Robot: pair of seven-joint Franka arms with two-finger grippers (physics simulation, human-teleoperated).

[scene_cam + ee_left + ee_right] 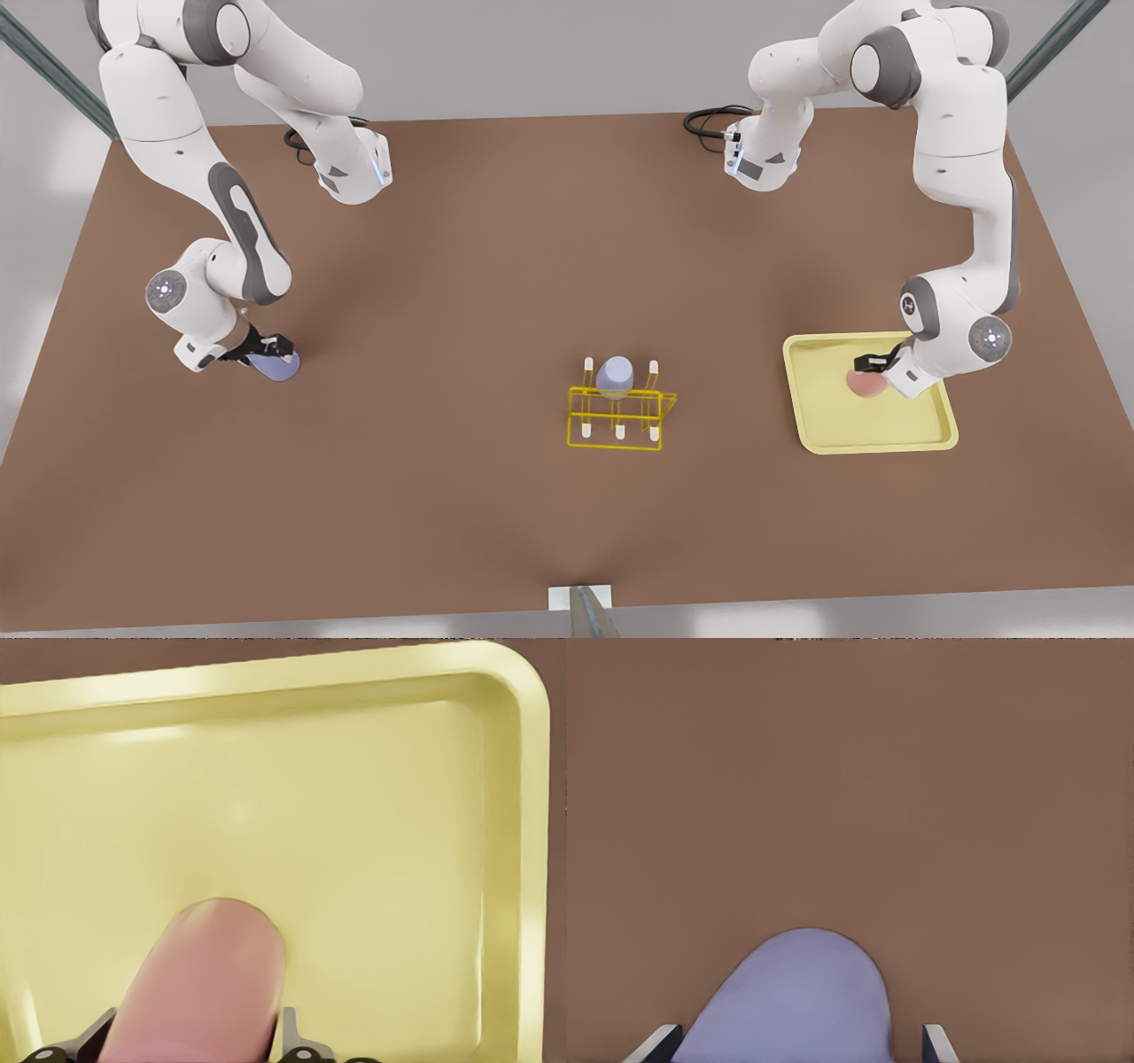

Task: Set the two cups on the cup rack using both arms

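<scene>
Brown desk (496,266) fills the scene under a grey backdrop, with the cup rack (620,415) standing near its centre, slightly toward six o'clock. One lavender cup (614,377) already sits inverted on a rear peg of that rack. At about three o'clock from the rack, the left hand (873,365) is low over the pale-yellow tray (819,425), its fingers (297,1041) flanking the pink cup (208,983); they appear pinched on it, though contact cannot be confirmed. At about nine o'clock, well apart from the rack, the right hand (270,347) has its fingers (935,1043) either side of the second lavender cup (797,1001), which lies tilted at the desk surface; again apparently gripped. Assessment: both grasps are the step in hand. Recommend confirming a firm, centred squeeze on each tapered wall before lifting, raising each cup well above the white-tipped pegs, and assigning separate free pegs so the arms do not converge on one spot.
</scene>
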